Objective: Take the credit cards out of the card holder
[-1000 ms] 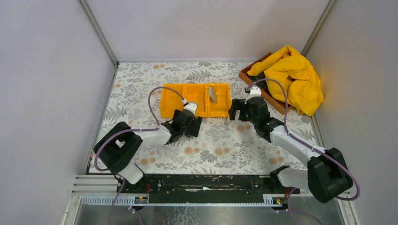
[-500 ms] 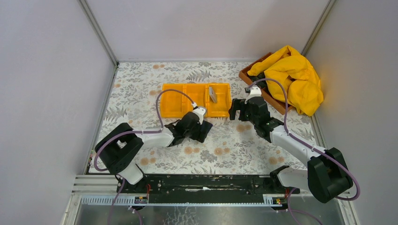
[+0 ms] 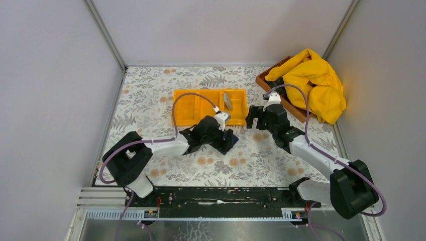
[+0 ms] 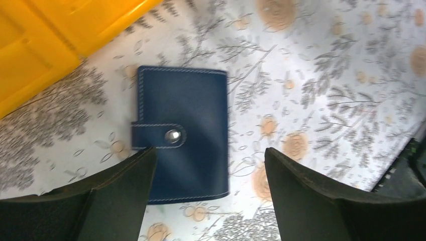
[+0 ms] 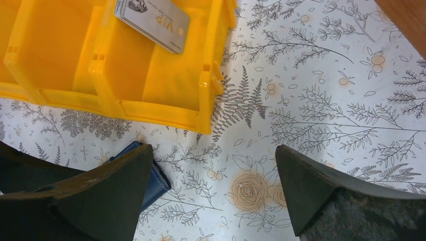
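The card holder (image 4: 183, 133) is a dark blue wallet, closed with a metal snap, lying flat on the flowered table just in front of the orange tray. It also shows in the top view (image 3: 230, 144), and one corner shows in the right wrist view (image 5: 150, 181). My left gripper (image 4: 210, 153) is open and hovers over it, one finger on each side, holding nothing. One grey credit card (image 5: 153, 17) marked VIP leans in the tray's right compartment; it also shows in the top view (image 3: 227, 100). No tan-orange card shows. My right gripper (image 5: 213, 150) is open and empty, just right of the tray's right end.
The orange three-compartment tray (image 3: 193, 108) sits mid-table, and its rim shows in the right wrist view (image 5: 150, 108). A wooden box (image 3: 281, 98) under a yellow cloth (image 3: 314, 83) stands at the back right. White walls close in the table.
My left gripper has moved to the right along the tray's front. The wallet now shows on the table by its fingers. The right arm has barely moved.
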Available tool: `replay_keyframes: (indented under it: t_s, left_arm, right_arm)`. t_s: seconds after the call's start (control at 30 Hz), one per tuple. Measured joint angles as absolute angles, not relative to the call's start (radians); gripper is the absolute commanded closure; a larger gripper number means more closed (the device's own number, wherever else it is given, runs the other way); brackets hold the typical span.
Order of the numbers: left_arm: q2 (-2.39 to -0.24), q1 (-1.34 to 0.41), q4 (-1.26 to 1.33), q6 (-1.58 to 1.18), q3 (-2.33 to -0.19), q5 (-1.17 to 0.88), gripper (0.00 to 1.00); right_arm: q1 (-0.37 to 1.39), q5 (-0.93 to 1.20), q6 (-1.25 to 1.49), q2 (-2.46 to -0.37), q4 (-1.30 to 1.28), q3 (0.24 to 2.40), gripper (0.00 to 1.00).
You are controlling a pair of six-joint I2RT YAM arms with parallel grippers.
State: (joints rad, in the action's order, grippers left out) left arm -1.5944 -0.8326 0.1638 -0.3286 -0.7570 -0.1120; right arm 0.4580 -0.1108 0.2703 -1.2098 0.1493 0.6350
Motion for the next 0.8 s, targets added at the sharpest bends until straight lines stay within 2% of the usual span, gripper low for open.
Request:
replay_keyframes:
  t_s: [0.13, 0.23, 0.27, 0.33, 0.47, 0.5, 0.53, 0.6, 0.63, 0.67, 0.77, 0.8]
  left_arm:
    - [-1.605, -0.847, 0.173, -0.324, -0.789, -0.184, 0.1]
    - [-1.603, -0.853, 0.175, -0.317, -0.79, -0.198, 0.08]
    - [-1.601, -0.854, 0.175, -0.316, -0.788, -0.196, 0.08]
    - [-1.582, -0.857, 0.186, -0.315, -0.767, -0.176, 0.09]
    - [-1.506, -0.857, 0.186, -0.323, -0.706, -0.118, 0.17]
    - [-1.493, -0.857, 0.187, -0.33, -0.698, -0.105, 0.25]
    - [-1.476, -0.857, 0.189, -0.34, -0.688, -0.092, 0.4]
    - [-1.444, -0.857, 0.199, -0.368, -0.663, -0.07, 0.77]
    - [-1.428, -0.857, 0.207, -0.387, -0.646, -0.063, 0.92]
    - [-1.41, -0.857, 0.223, -0.402, -0.622, -0.056, 0.99]
    - [-1.377, -0.857, 0.255, -0.438, -0.553, -0.039, 1.0]
    - [-1.376, -0.857, 0.257, -0.446, -0.539, -0.036, 1.0]
  right_arm:
    - [0.458, -0.116, 0.27, -1.196, 0.149, 0.629, 0.01]
    - [0.458, -0.113, 0.27, -1.196, 0.149, 0.629, 0.09]
    - [0.458, -0.11, 0.27, -1.196, 0.149, 0.629, 0.14]
    - [0.458, -0.091, 0.27, -1.2, 0.15, 0.629, 0.31]
    - [0.458, -0.024, 0.284, -1.233, 0.174, 0.624, 0.6]
    - [0.458, -0.006, 0.286, -1.243, 0.178, 0.621, 0.67]
    - [0.459, 0.012, 0.294, -1.254, 0.187, 0.617, 0.74]
    - [0.465, 0.046, 0.31, -1.278, 0.201, 0.604, 0.94]
    - [0.469, 0.053, 0.311, -1.287, 0.204, 0.599, 0.99]
    - [0.477, 0.062, 0.321, -1.299, 0.211, 0.593, 1.0]
    - [0.509, 0.076, 0.334, -1.339, 0.223, 0.589, 0.98]
    - [0.521, 0.08, 0.338, -1.355, 0.229, 0.589, 0.87]
